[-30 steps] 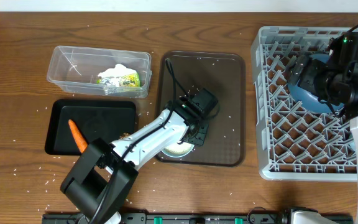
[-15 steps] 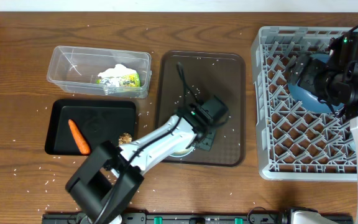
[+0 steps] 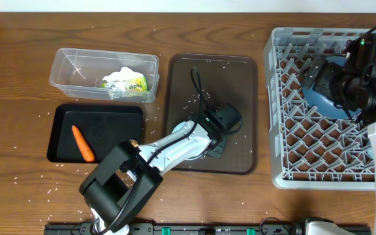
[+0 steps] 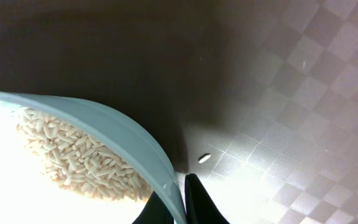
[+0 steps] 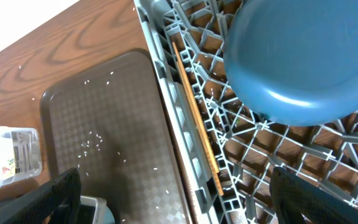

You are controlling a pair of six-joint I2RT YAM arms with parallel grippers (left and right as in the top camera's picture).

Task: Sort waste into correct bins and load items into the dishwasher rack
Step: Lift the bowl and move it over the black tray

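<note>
Left pincer is seen closed on the rim of the white round bowl, one finger inside, one outside. Loose white rice grains are heaped in the bowl just beside the pinch. The flat dark-brown serving tray lies directly under the pincer.

Judged step: lift, then dump the rice. The bowl should be kept level until it is over the shallow black tub, left of the pincer past the tray edge. It should be tipped slowly away from the pinch, since a rim grip can slip.

The grey lattice dishwasher rack is well to the right. The right pincer hangs open there, over the dark-blue round plate.
</note>
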